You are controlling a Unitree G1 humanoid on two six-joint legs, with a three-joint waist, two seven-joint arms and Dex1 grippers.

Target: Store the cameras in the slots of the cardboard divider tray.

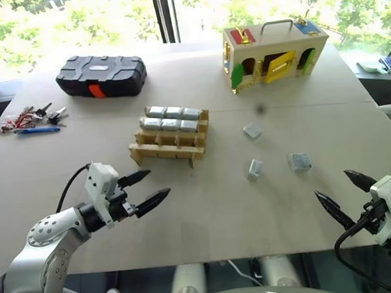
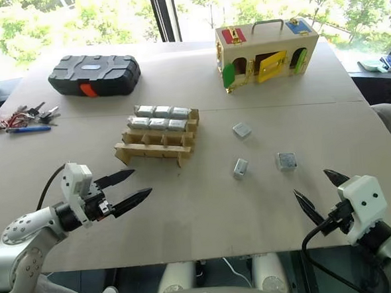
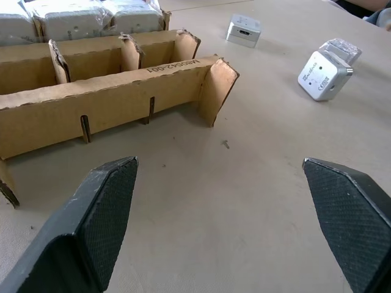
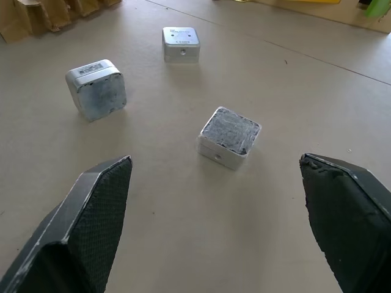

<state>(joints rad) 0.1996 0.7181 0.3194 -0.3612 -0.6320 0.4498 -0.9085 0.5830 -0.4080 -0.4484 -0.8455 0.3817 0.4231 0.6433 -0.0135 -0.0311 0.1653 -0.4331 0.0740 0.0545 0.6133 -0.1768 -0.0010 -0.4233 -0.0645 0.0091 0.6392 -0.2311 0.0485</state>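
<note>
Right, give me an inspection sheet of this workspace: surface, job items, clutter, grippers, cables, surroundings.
Surface: tan table, a seam across it.
Job's things: cardboard divider tray with six cameras in its two back rows, front rows empty; three loose cameras on the table to its right.
Clutter: black case, bunch of keys, blue pen, wooden box with coloured doors.
Grippers: left gripper and right gripper open, holding nothing.
Cables: black cable at left wrist, another at right.
Surroundings: windows, greenery outside.
</note>
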